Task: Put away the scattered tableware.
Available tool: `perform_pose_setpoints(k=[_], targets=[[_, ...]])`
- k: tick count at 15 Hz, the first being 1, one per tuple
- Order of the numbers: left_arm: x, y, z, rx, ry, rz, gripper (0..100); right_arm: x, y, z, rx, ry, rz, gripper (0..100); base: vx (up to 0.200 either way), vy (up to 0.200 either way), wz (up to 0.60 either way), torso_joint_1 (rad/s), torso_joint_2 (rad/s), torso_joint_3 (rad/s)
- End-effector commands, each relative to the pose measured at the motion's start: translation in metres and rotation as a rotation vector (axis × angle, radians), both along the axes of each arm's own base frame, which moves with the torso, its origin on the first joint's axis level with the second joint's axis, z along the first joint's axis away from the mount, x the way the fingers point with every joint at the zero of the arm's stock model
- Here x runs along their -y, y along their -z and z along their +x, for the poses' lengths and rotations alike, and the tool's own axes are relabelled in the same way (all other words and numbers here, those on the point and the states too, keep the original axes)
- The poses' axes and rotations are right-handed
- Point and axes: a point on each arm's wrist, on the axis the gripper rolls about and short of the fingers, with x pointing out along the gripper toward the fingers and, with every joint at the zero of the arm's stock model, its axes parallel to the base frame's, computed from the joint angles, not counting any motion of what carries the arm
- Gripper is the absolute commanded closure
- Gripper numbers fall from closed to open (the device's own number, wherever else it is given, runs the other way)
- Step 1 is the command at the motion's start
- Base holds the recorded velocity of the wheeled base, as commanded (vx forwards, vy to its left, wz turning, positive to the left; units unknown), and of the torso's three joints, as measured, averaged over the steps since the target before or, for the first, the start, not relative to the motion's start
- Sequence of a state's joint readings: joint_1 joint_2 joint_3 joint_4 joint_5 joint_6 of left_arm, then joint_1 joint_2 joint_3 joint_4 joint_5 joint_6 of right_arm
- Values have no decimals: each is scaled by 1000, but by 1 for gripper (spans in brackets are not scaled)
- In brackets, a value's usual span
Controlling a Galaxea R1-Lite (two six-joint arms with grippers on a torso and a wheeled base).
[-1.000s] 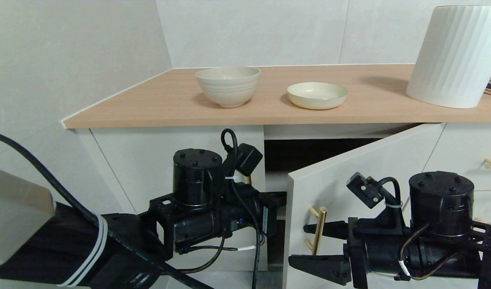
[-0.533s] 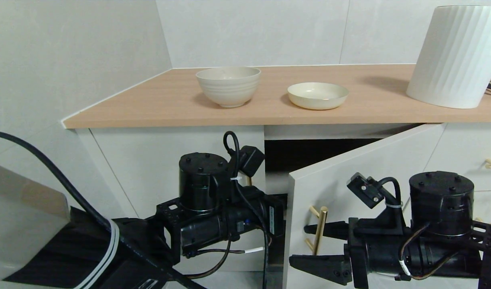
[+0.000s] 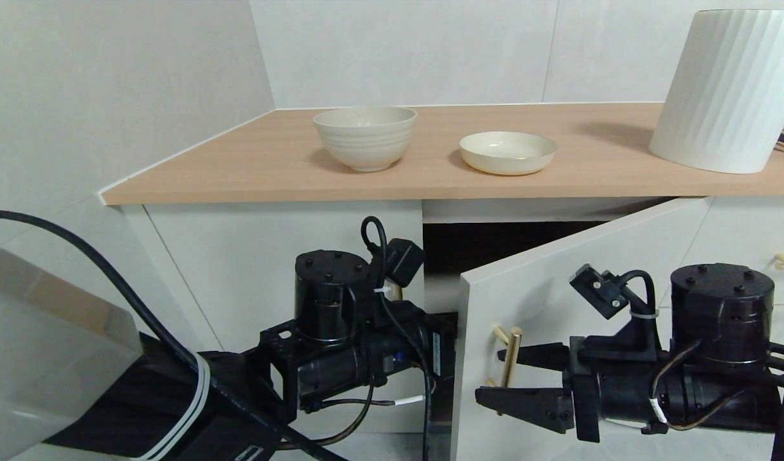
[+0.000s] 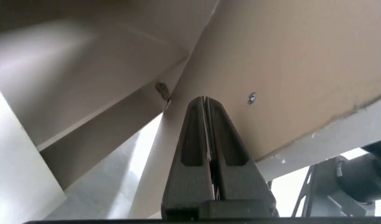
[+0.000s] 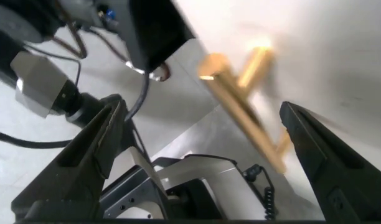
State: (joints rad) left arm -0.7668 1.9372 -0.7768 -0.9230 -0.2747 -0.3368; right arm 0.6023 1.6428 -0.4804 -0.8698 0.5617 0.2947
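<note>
- The right gripper [image 3: 498,376] is holding its fingers wide apart at the outer face of the open cabinet door [image 3: 558,282], with the door's brass handle [image 3: 511,358] sitting between them (not clamped).
- The left gripper [image 4: 205,109] is pressing its fingers together, pointing at the door's inner side.
- Above the door, on the countertop [image 3: 238,173], a deep bowl [image 3: 364,136] and a shallow dish [image 3: 507,152] are sitting apart.
- A white ribbed container [image 3: 725,89] is standing above the door's hinge side.

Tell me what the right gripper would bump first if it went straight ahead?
Probably the gold handle on the open cabinet door; the open right gripper points straight at it.
</note>
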Motion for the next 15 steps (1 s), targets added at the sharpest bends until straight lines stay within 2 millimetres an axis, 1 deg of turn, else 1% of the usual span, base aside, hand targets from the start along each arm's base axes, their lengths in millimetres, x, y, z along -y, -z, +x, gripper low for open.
perform_pose_setpoints(k=[1, 2, 3, 4, 5, 6, 7, 10, 11, 13, 15], targets=[[2, -1, -3, -1, 17, -2, 100, 13, -3, 12, 17, 71, 6, 0, 0, 0, 0, 0, 0, 0], [3, -1, -4, -1, 18, -2, 100, 25, -9, 17, 41, 128, 15, 0, 0, 0, 0, 0, 0, 0], [3, -1, -3, -1, 20, -2, 100, 33, -16, 12, 64, 159, 26, 0, 0, 0, 0, 0, 0, 0], [3, 0, -4, 6, 24, 5, 100, 46, -19, -5, 81, 202, 25, 0, 0, 0, 0, 0, 0, 0], [2, 1, -5, 13, 26, 12, 100, 53, -22, -19, 94, 201, 34, 0, 0, 0, 0, 0, 0, 0], [2, 1, -5, 13, 26, 14, 100, 58, -21, -32, 93, 196, 31, 0, 0, 0, 0, 0, 0, 0], [2, 1, -5, 13, 26, 14, 100, 60, -18, -43, 91, 175, 21, 0, 0, 0, 0, 0, 0, 0], [3, 3, -6, 9, 30, 18, 100, 58, -7, -61, 45, 120, -9, 0, 0, 0, 0, 0, 0, 0], [3, 3, -7, 8, 31, 19, 100, 59, -7, -63, 46, 120, -9, 0, 0, 0, 0, 0, 0, 0], [3, 3, -7, 8, 31, 19, 100, 65, -3, -72, 41, 119, -12, 0, 0, 0, 0, 0, 0, 0], [4, 4, -7, 7, 31, 21, 100, 66, -1, -74, 37, 118, -14, 0, 0, 0, 0, 0, 0, 0]])
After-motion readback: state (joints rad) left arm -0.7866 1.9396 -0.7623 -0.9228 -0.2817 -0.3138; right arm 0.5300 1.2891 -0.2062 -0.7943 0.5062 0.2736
